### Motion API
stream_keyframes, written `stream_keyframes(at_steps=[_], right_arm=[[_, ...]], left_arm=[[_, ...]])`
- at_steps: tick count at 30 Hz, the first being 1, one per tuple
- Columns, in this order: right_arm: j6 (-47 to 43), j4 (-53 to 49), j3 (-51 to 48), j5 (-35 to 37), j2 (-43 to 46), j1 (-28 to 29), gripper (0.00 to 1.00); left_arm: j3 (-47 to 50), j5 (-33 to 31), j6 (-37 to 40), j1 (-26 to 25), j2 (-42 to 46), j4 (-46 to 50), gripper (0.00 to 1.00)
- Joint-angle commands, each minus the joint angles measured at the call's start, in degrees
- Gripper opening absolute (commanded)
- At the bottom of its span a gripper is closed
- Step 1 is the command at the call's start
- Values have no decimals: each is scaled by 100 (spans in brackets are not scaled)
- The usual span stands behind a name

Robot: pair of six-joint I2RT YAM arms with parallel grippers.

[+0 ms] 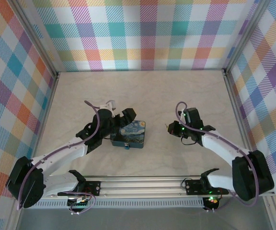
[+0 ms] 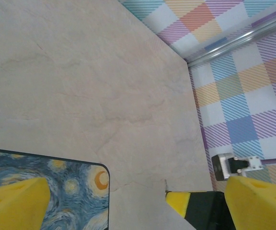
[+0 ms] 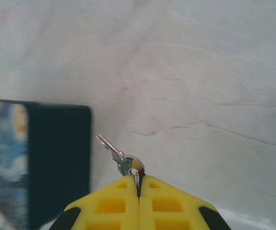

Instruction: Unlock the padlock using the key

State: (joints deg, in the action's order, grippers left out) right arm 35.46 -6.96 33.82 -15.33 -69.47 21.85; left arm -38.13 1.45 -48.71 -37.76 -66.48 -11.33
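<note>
The right gripper [image 3: 138, 184] has its two yellow fingers [image 3: 109, 206] pressed flat together, with no gap between the pads, and they pinch the round head of the key [image 3: 121, 160]. The key's thin silvery blade sticks out past the fingertips, slanting up and to the left in the right wrist view, clear of the pale marbled table [image 3: 214, 86]. Its tip points toward the dark side wall of the Starry-Night tin [image 3: 56, 163] but is apart from it, with a strip of bare table between them. From above, the right gripper [image 1: 169, 127] hangs to the right of the tin [image 1: 131, 133], near it but not touching. The padlock [image 1: 127, 146] shows as a tiny teal speck at the middle of the tin's near edge. It is too small to tell whether its shackle is shut. It lies well apart from the key, on the near side of the tin. The left gripper [image 1: 120, 119] sits over the tin's far left corner with its jaws spread wide and nothing between them. In the left wrist view one yellow finger [image 2: 16, 203] is above the painted lid [image 2: 75, 184] and the other finger [image 2: 260, 203] is off to the side over the table.
</note>
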Motion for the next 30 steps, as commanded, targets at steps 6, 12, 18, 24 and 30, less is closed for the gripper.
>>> stream_keyframes(at_steps=[6,12,18,24,30], right_arm=[[184,1649,-350,-964,901,113,0],[248,1663,-210,-1137,1045,205,0],[503,1803,-190,-1226,1093,302,0],[532,1732,-187,-1192,1197,347,0],[504,1655,-210,-1174,1243,347,0]], left_arm=[[-645,665,-173,-293,-541,-754,85],[-1234,784,156,-723,-1251,-797,77],[-1724,869,290,-1048,-1908,-893,69],[-1898,861,282,-1178,-2254,-941,59],[-1961,848,265,-1207,-2425,-989,41]])
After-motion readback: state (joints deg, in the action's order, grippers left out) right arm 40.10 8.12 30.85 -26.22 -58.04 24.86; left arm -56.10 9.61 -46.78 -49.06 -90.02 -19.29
